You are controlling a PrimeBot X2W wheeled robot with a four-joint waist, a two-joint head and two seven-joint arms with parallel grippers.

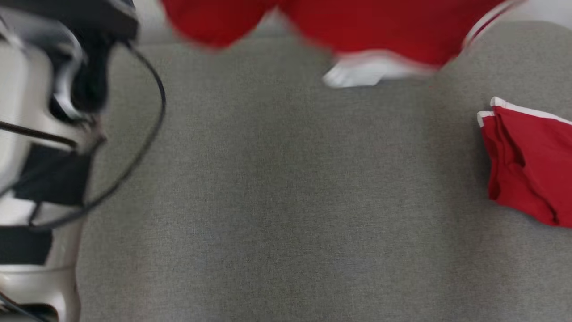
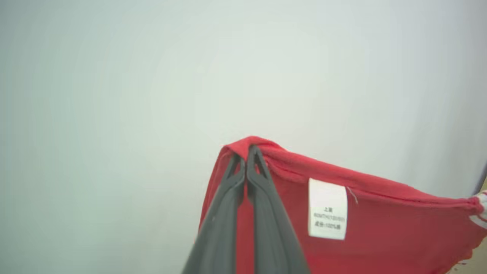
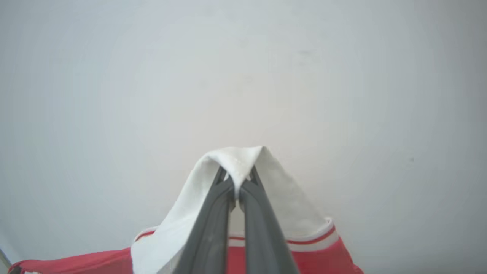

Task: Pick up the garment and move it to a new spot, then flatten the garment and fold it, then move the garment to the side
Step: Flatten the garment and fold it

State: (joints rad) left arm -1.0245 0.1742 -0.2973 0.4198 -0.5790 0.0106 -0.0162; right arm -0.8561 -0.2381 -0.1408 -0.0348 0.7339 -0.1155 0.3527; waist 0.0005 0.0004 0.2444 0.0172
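The red garment (image 1: 357, 27) hangs blurred across the top of the head view, a white sleeve (image 1: 366, 74) dangling just above the grey surface. My left gripper (image 2: 246, 152) is shut on a red edge of the garment (image 2: 380, 228), beside a white care label (image 2: 328, 209). The right wrist view has my right gripper (image 3: 237, 182) shut on a white sleeve (image 3: 236, 160), with red cloth and a red-striped white trim (image 3: 315, 239) below. Both sets of fingers point at a plain pale wall.
A second red garment with white trim (image 1: 532, 161) lies folded at the right edge of the grey fabric-covered surface (image 1: 286, 201). My pale left forearm (image 1: 35, 156) and a looping black cable (image 1: 152, 112) fill the left side.
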